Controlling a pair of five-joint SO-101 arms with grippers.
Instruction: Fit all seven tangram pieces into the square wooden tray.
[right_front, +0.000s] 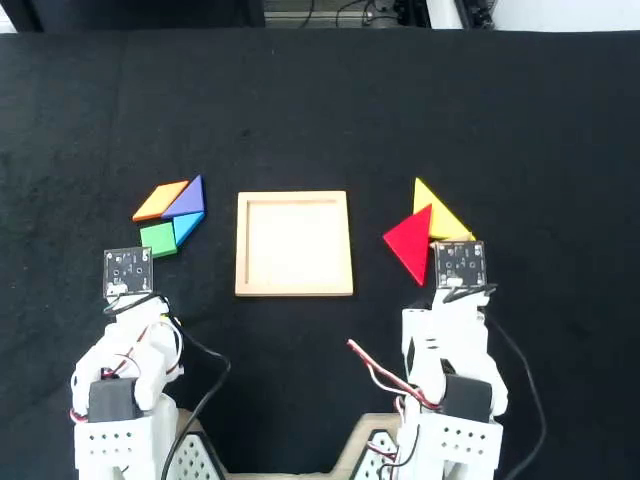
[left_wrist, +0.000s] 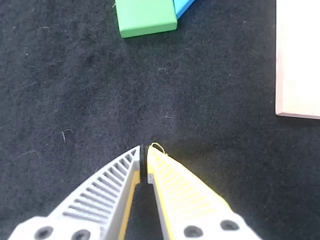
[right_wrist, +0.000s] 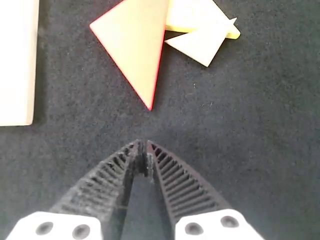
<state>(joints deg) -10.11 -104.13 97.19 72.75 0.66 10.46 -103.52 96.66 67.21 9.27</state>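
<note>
Status: 0 of 7 pieces placed, so I judged this the opening pick.

- Wooden tray lay flat mid-worktop between the 2 arms, nothing in it.
- Left cluster, just beside the tray: orange parallelogram, purple triangle, blue triangle and green square, all touching or nearly so.
- Right cluster: yellow triangle with the red triangle against it, the red one nearer the tray.
- The right wrist view showed a small pale triangle by the yellow one. Probably piece 7, but the wrist hid it from above, so I couldn't confirm.
- Left jaws were closed tip to tip and held nothing. They sat low over bare worktop, short of the green square.
- Right jaws were likewise pinched closed and empty, just short of the red triangle's tip.

Next move, my read: either arm needs its jaws opened first, then an advance onto the nearest piece. The 2 big triangles look like the sensible first fill. They lie flat and thin, so the grip has to come across the edges, and red must be lifted off without dragging yellow.
</note>
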